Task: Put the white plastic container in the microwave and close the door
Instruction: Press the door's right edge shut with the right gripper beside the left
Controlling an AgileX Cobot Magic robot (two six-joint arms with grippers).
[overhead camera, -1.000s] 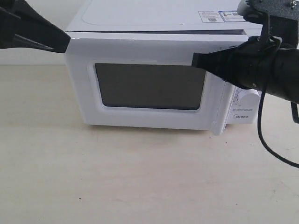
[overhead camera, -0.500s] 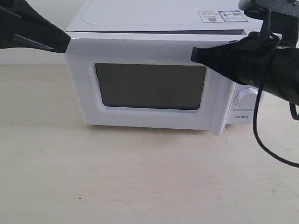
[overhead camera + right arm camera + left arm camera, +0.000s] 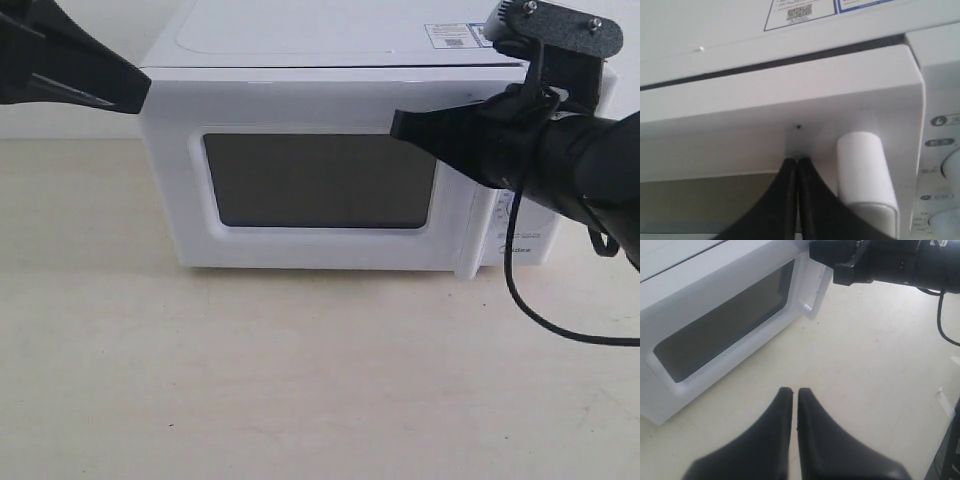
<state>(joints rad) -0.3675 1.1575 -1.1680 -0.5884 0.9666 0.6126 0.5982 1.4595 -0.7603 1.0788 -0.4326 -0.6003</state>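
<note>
The white microwave [image 3: 300, 40] stands at the back of the table. Its door [image 3: 300, 105], with a dark window [image 3: 320, 180], is nearly closed but still slightly ajar. My right gripper [image 3: 395, 124] is shut and empty, and its tips [image 3: 797, 161] press on the door face just beside the white bar handle [image 3: 862, 170]. My left gripper [image 3: 140, 92] hovers off the microwave's upper left corner. In the left wrist view it [image 3: 794, 390] is shut with nothing in it, above the table in front of the door [image 3: 725, 320]. The white plastic container is out of view.
The control panel with the Midea logo [image 3: 515, 238] is partly hidden behind my right arm [image 3: 570, 165]. A black cable [image 3: 540, 315] loops down from that arm over the table [image 3: 300, 380]. Stickers [image 3: 455, 35] lie on the microwave's top.
The door has swung further in but is still slightly ajar. My right gripper moved left and in against the door. The left gripper has not moved.
</note>
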